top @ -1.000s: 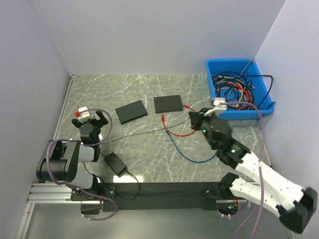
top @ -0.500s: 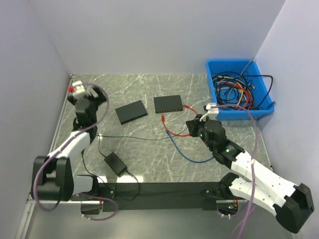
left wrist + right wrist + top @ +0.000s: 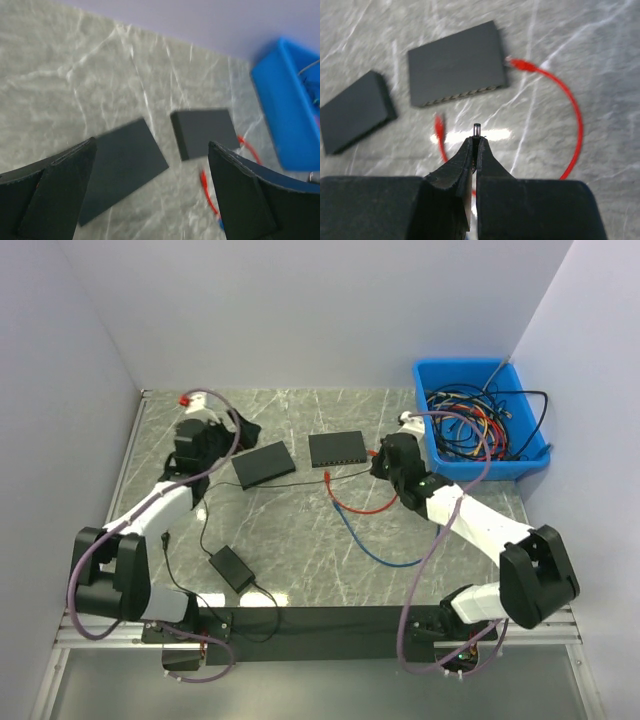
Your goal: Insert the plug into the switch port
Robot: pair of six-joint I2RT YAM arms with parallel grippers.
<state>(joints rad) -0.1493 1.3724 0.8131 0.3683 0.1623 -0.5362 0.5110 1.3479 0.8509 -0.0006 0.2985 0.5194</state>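
The black switch (image 3: pixel 337 449) lies at mid-table with its row of ports facing the near side; it also shows in the right wrist view (image 3: pixel 456 65) and the left wrist view (image 3: pixel 202 132). My right gripper (image 3: pixel 383 456) hovers just right of it, shut (image 3: pixel 475 146) on a small metal barrel plug (image 3: pixel 477 129) whose tip sticks out past the fingertips. The plug's thin black cable (image 3: pixel 290 484) runs left across the table. My left gripper (image 3: pixel 238 428) is open and empty (image 3: pixel 155 200) above a second flat black box (image 3: pixel 262 463), also seen in the left wrist view (image 3: pixel 122 160).
A black power brick (image 3: pixel 232 568) lies near the front left. A red patch cable (image 3: pixel 360 506) and a blue cable (image 3: pixel 385 552) lie in front of the switch. A blue bin (image 3: pixel 430 415) of tangled cables stands at the back right. Walls enclose the table.
My left arm has swung from the left edge up and right toward the flat black box. My right gripper has moved down with the plug, close to the switch's right end.
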